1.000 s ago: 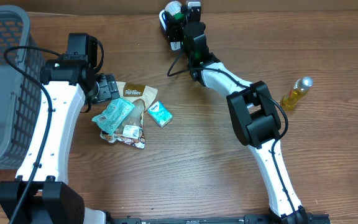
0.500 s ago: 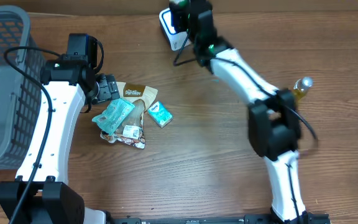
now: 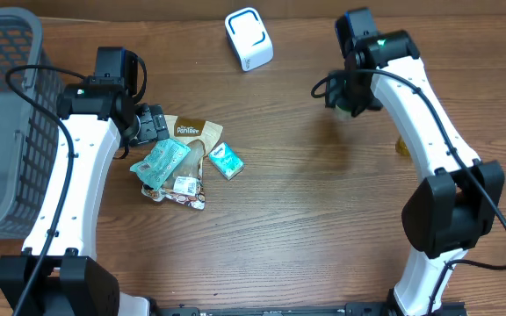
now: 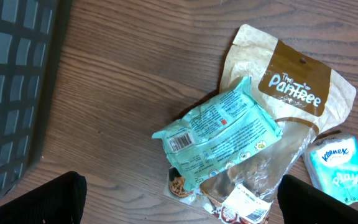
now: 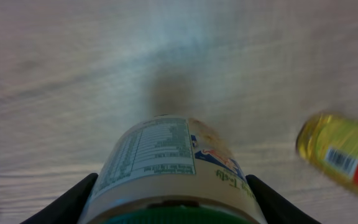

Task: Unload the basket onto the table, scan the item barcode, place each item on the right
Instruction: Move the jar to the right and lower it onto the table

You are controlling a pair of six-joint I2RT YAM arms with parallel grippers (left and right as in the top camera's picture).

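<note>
- One wooden counter (image 3: 271, 228) is carrying everything here.
- A grey basket (image 3: 7, 132) is sitting at the counter's far left edge.
- The right arm (image 3: 429, 132) is reaching over the counter's far right part, and the left arm (image 3: 82, 167) is stretching up beside the basket.
- The right hand (image 3: 350, 95) is grasping a jar (image 5: 173, 162), with one finger (image 5: 73, 199) pressing each side near its green lid.
- The jar is hanging above the counter to the right of the scanner (image 3: 249, 39) and well apart from it, its printed label facing the wrist camera.
- The left hand (image 3: 150, 124) is hovering released, its jaws spread wide, at the upper left edge of a small heap of packets and gripping nothing.
- A brown pouch (image 4: 297, 93) is lying flat at the bottom of that heap.
- The white scanner is standing near the counter's far edge, apart from both hands.
- A teal packet (image 4: 219, 134) is lying across the pouch, its barcode showing at one end.
- A tissue pack (image 4: 337, 168) is lying just beside the pouch's lower right corner.
- A yellow bottle (image 5: 344, 152) is standing near the jar, blurred in the wrist view and mostly hidden by the right arm from above.
</note>
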